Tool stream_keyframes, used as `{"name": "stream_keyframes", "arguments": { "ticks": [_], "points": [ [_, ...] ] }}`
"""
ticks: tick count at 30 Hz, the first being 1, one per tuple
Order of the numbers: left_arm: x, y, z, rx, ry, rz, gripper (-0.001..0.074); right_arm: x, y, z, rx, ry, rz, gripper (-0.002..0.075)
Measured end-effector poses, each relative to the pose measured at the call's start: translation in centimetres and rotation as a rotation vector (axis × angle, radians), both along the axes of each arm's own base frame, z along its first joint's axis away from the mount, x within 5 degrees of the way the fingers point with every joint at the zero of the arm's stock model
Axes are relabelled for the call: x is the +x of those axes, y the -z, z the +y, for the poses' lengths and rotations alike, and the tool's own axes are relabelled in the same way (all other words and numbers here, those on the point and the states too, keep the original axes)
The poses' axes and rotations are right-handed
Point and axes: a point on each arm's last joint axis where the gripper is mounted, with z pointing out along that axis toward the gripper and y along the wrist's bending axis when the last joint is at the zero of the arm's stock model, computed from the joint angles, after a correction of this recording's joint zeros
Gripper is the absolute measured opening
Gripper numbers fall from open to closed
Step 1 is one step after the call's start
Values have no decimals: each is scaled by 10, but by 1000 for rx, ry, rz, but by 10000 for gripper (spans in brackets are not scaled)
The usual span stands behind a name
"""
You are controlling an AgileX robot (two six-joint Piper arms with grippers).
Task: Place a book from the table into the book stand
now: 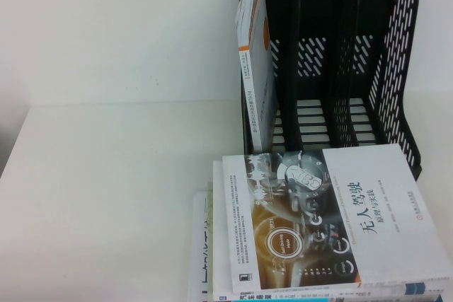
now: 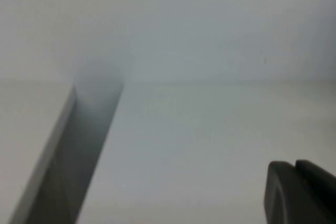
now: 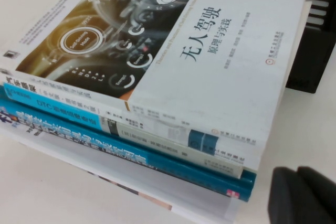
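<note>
A black mesh book stand (image 1: 393, 54) with several slots stands at the back right of the white table. One white and orange book (image 1: 256, 68) stands upright in its leftmost slot. A stack of several books lies in front of the stand; the top book (image 1: 333, 210) is white with a car-dashboard cover and also shows in the right wrist view (image 3: 210, 61). My right gripper (image 3: 296, 174) is shut and empty, beside the near corner of the stack. My left gripper (image 2: 295, 167) is shut and empty over bare table. Neither gripper shows in the high view.
Under the top book lie a white-spined book (image 3: 157, 132), a teal book (image 3: 173, 163) and a wider white one (image 1: 202, 245). The table's left edge (image 2: 47, 150) shows in the left wrist view. A white wall stands behind the table.
</note>
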Motion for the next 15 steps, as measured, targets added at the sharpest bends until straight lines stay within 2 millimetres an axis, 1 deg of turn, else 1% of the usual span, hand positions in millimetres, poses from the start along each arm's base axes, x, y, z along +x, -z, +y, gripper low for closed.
{"name": "stream_keyframes", "arguments": {
  "ticks": [4,7,15],
  "points": [
    [-2,13,-3,-120,8,153,-1,0,0,0,0,0,0,6],
    [-3,14,-3,-157,5,167,-1,0,0,0,0,0,0,5],
    [-3,14,-3,-161,2,168,-1,0,0,0,0,0,0,5]
  ]
}}
